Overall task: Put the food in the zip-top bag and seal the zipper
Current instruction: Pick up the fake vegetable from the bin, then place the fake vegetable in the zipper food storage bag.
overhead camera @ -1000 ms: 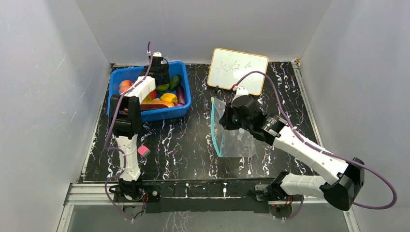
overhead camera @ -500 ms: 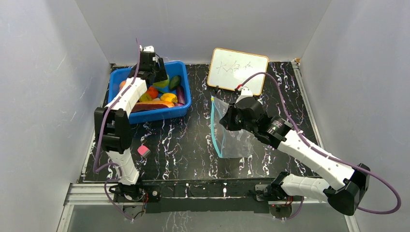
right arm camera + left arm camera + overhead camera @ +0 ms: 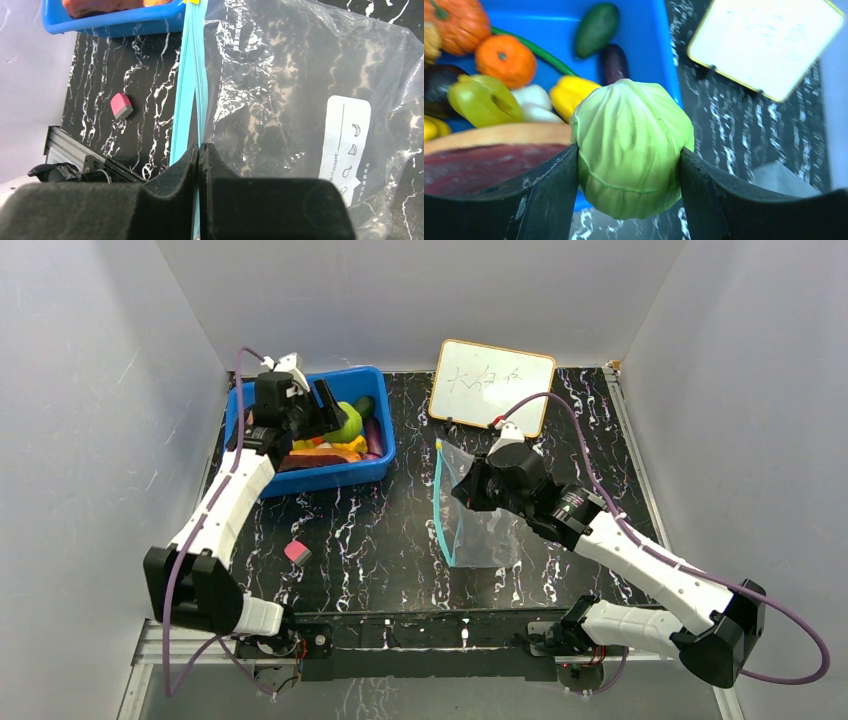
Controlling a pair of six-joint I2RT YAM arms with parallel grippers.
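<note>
The left tool (image 3: 628,167) clamps a ribbed, pale-green round toy fruit (image 3: 631,135) between its two black fingers, which stand spread wide on either side of it, above the blue plastic bin (image 3: 300,480) of assorted toy food (image 3: 504,60). High above the black marbled table (image 3: 380,530), well to the bin's right, the right tool (image 3: 199,152) is closed tight, pinching the blue-teal zipper strip (image 3: 189,75) of the clear, crinkly zip-top bag (image 3: 300,75). The bag's mouth faces the bin. A small pink cube (image 3: 297,552) lies apart on the table, and a white-faced board (image 3: 492,385) leans behind the bag.
</note>
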